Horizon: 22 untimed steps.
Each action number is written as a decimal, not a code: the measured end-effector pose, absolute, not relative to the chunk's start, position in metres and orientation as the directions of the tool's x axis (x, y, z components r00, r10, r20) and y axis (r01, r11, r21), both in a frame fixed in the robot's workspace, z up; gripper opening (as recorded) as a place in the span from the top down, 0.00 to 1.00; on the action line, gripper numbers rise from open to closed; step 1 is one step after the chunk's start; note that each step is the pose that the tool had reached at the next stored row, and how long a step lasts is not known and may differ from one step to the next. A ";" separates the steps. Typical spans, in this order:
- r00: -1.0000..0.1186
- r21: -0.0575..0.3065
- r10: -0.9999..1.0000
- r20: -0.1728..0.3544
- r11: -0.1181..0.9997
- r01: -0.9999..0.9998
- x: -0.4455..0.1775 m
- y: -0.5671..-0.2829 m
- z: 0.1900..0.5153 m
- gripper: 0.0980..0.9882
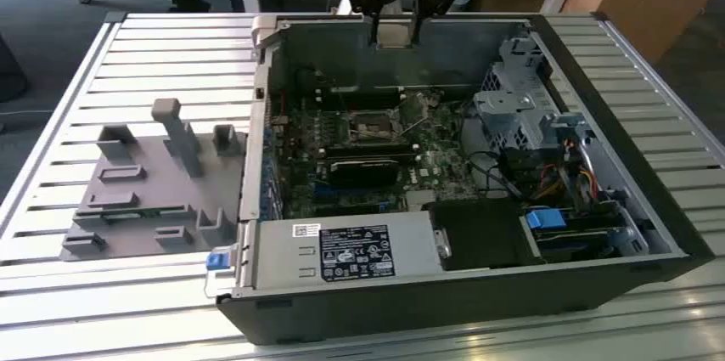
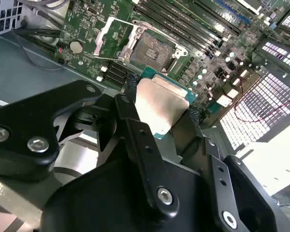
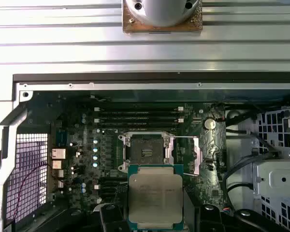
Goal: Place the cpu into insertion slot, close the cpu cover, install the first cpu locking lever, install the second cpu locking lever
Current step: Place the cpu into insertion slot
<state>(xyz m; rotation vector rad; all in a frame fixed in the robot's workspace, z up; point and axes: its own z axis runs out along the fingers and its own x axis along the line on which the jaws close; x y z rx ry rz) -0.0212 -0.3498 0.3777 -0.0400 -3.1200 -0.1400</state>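
My gripper (image 1: 393, 31) hangs above the open computer case (image 1: 668, 234), shut on the cpu (image 1: 393, 36). In the second wrist view the black fingertips (image 2: 130, 81) press on two opposite edges of the cpu (image 2: 159, 104), whose pale silvery face shows. The insertion slot (image 1: 371, 127) lies bare on the green board, some way below the chip. It is a dark square with a metal rim in both wrist views (image 2: 152, 48) (image 3: 146, 151). The cpu cover (image 3: 196, 154) is swung open beside it, and the cpu (image 3: 155, 195) hovers roughly over the socket.
A grey fixture block (image 1: 148, 183) stands on the slatted table (image 1: 114, 293) at the exterior view's left. Inside the case are a power supply (image 1: 351, 251), a black card (image 1: 362, 166), a drive cage (image 1: 521, 106) with cables, and long memory slots (image 3: 135, 116).
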 end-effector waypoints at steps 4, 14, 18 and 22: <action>-1.000 0.089 0.025 0.019 0.996 0.026 -0.021 -0.350 0.378 0.50; -0.999 0.089 0.038 0.019 0.995 0.040 -0.021 -0.350 0.378 0.50; -0.998 0.089 0.066 0.019 0.994 0.068 -0.021 -0.350 0.377 0.50; -0.995 0.089 0.102 0.019 0.991 0.103 -0.021 -0.350 0.377 0.50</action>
